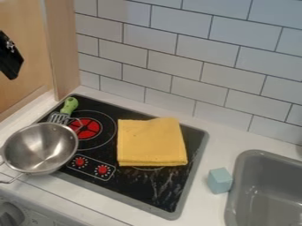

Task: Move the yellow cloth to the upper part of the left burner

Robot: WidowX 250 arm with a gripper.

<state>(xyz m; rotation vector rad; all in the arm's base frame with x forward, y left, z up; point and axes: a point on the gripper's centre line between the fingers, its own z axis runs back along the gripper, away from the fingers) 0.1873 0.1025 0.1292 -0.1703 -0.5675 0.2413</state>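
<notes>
Well, the yellow cloth (152,142) lay folded in the middle of the frame, on the black stovetop (137,190), just beside the red-centred burner (87,128).

The stovetop was set on a white counter (206,207) under a wall of pale tiles (183,50), with a wooden cabinet (24,53) at upper left and a grey sink (243,176) at lower right; a light blue block (219,180) sat near the sink's rim, and at left a metal bowl (41,148) overlapped the stovetop's edge, a green-handled utensil (69,106) reaching up from behind it. The black gripper (10,56) hung at the upper left edge, apart from the cloth, seemingly cut off by the frame; whether it was released or clenched, I could not tell.
</notes>
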